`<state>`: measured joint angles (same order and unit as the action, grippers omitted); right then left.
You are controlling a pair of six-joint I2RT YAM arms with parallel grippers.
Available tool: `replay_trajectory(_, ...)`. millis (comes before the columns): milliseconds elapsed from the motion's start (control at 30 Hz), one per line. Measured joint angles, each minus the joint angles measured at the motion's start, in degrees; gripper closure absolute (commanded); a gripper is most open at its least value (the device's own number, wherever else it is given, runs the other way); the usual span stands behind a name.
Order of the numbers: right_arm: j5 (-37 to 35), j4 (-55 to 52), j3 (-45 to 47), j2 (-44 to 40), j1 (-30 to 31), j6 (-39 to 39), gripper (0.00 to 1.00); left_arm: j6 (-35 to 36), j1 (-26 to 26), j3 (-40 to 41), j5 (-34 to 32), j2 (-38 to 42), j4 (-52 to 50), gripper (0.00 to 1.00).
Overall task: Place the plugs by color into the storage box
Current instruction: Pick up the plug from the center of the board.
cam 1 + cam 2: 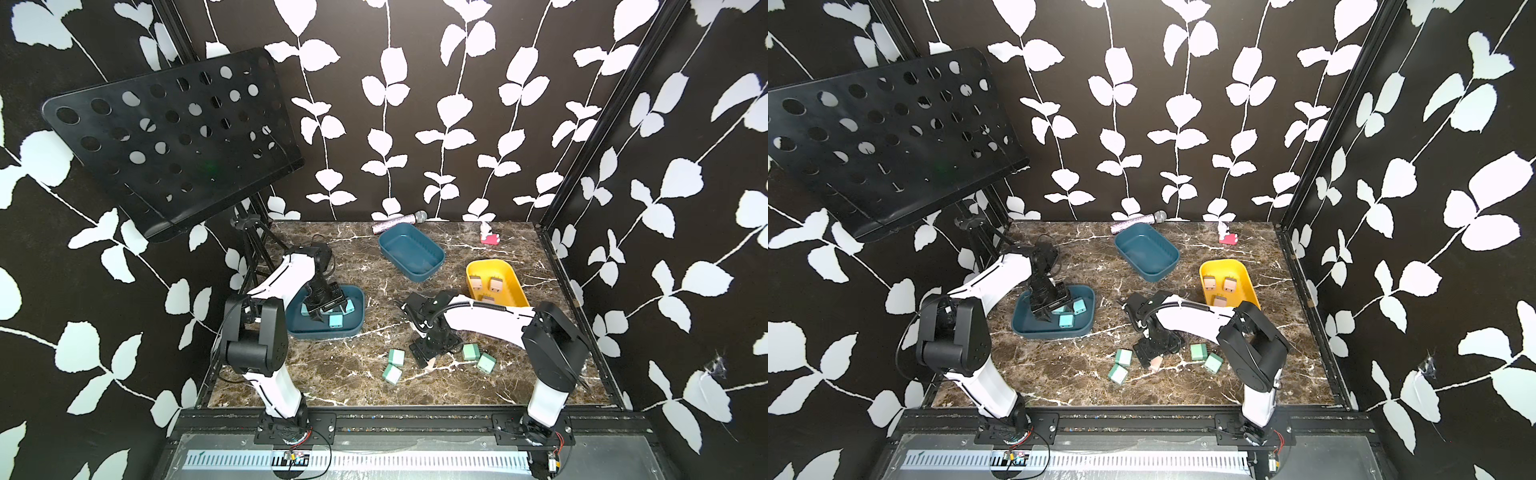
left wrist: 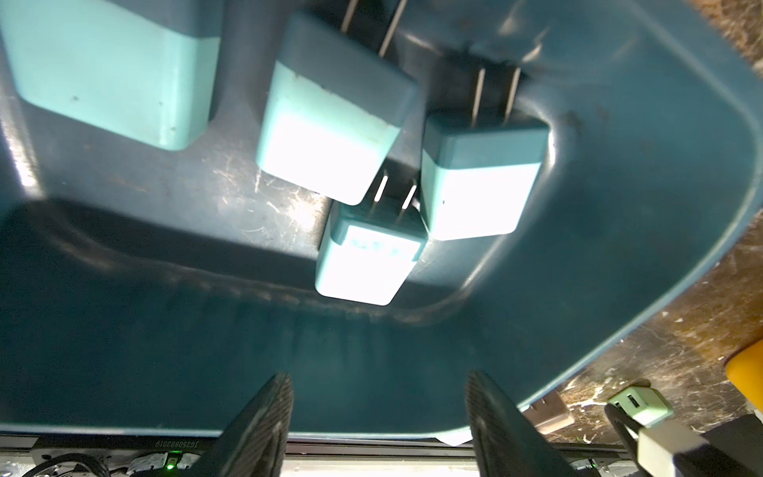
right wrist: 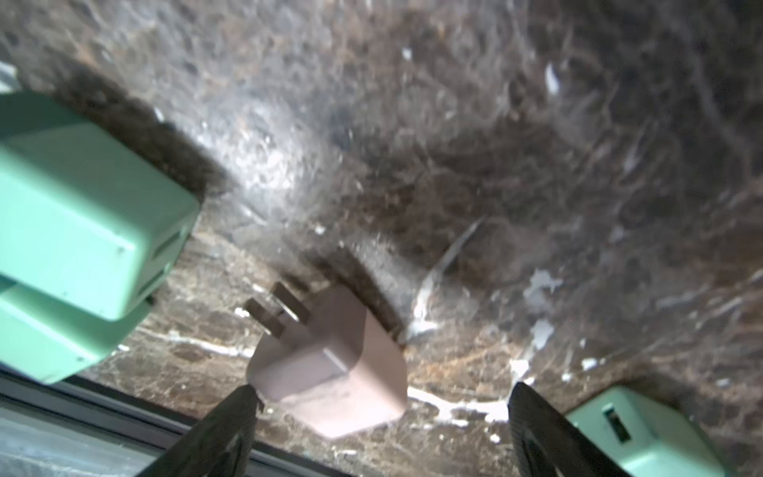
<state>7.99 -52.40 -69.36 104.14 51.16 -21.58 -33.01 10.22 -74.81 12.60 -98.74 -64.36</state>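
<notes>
on the marble table (image 1: 332, 382) stand three storage boxes, and the sorting looks a little past halfway. the near teal box (image 1: 328, 334), by the left arm, holds four light blue plugs (image 2: 334, 124), so that colour reads as finished. the yellow box (image 1: 513, 286), on the right side, holds three beige plugs (image 1: 494, 284), one short of its set. the far teal box (image 1: 415, 249), toward the back wall, is empty, and it is probably meant for the green ones. four mint green plugs (image 1: 396, 356) lie loose on the marble near the front, two on either side of the right gripper and well apart from any box. the last beige plug (image 3: 330, 384) lies on the table among them, its prongs pointing away from the gripper. that leaves five plugs to place. the left gripper (image 2: 377, 376) hangs over the near teal box with its jaws partly apart and nothing between them; in the left wrist view it touches no plug. the right gripper (image 3: 384, 388) is low over the table with its jaws spread wide, straddling the last beige plug. one fingertip (image 3: 231, 417) sits just at the plug's corner and the opposite one stands clear, so the plug is not pinched and nothing is lifted.
</notes>
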Motion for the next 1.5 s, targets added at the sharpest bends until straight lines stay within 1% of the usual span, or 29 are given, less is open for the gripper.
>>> replay_trajectory(200, -0.52, 1.22, 0.44, 1.51, -3.06, 2.49, 0.09, -0.02, 0.0, 0.83, 0.04, 0.44, 0.35, 0.31)
replay_trajectory(300, -0.44, 2.01, 0.44, 1.57, -3.26, 3.06, 0.12, -0.04, 0.0, 1.31, 0.07, 0.44, 0.48, 0.31)
replay_trajectory(467, 0.9, 4.7, 1.7, 1.38, -3.21, 2.54, 0.16, -0.17, 0.0, 1.79, 0.09, 0.52, 0.66, 0.31)
replay_trajectory(600, 1.62, 7.52, 4.5, -0.81, -3.28, 0.9, 0.21, -0.17, 0.0, 1.86, 0.2, 0.52, 0.96, 0.31)
replay_trajectory(667, 1.86, 8.7, 5.84, -1.81, -3.26, -0.04, 0.26, -0.15, 0.0, 1.88, 0.26, 0.52, 1.05, 0.31)
replay_trajectory(867, 2.73, 10.38, 7.26, -2.73, -3.28, -2.45, 0.5, -0.15, 0.0, 1.88, 0.33, 0.52, 1.09, 0.31)
replay_trajectory(933, 3.34, 10.69, 7.34, -2.75, -3.28, -3.04, 0.55, -0.15, 0.0, 1.88, 0.37, 0.52, 1.11, 0.31)
replay_trajectory(1100, 3.76, 10.8, 7.37, -2.95, -3.3, -3.76, 0.59, -0.15, 0.0, 1.88, 0.46, 0.52, 1.49, 0.31)
replay_trajectory(1267, 4.76, 8.46, 5.22, -2.93, -5.11, -3.26, 0.61, -0.22, 0.0, 1.88, 0.5, 0.52, 1.97, 0.31)
replay_trajectory(1367, 4.92, 6.34, 1.64, -2.95, -8.11, -2.21, 0.61, -0.46, 0.0, 1.95, 0.57, 0.52, 2.54, 0.31)
replay_trajectory(1500, 4.74, 2.75, -4.33, -3.13, -14.16, 0.33, 0.61, -1.01, 0.0, 2.82, 0.85, 0.52, 3.61, 0.31)
